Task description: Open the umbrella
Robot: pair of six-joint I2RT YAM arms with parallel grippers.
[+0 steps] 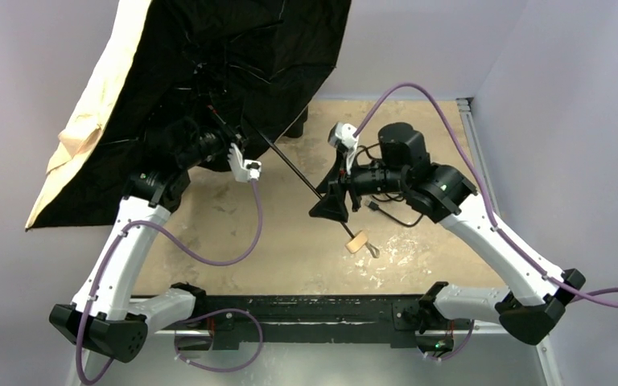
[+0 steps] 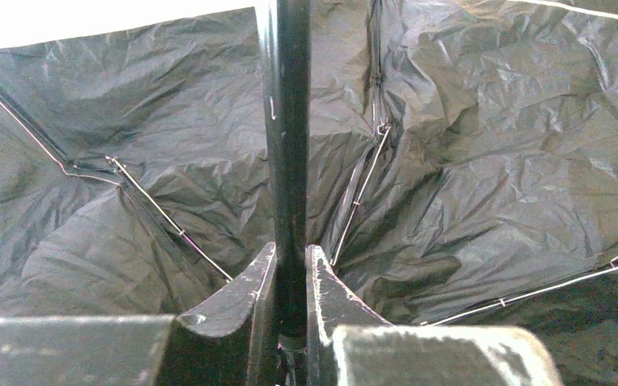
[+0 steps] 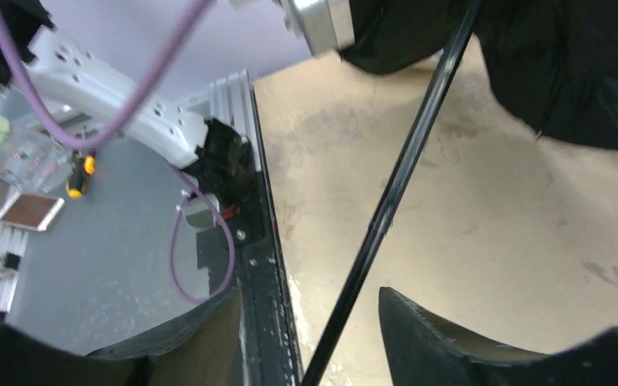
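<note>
The umbrella shaft (image 2: 288,121) is clamped in the raised left hand (image 2: 291,251) and straddled, untouched, by the parted jaws of the level right hand (image 3: 307,296).

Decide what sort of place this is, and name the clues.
Probably a robotics lab test cell: a left arm and right arm bolted to a metal-railed table, plain walls boxing it in, and purple cables trailing from the arms.

We see two arms, the left arm (image 1: 125,241) and the right arm (image 1: 499,241). Both have white shells dotted with small screw holes and black joint housings, and both are rooted at the black base rail (image 1: 314,310). From that rail, purple cables (image 1: 245,233) loop upward. The left gripper (image 2: 290,265) has black wedge fingers (image 2: 237,293), their edges scuffed pale.
</note>
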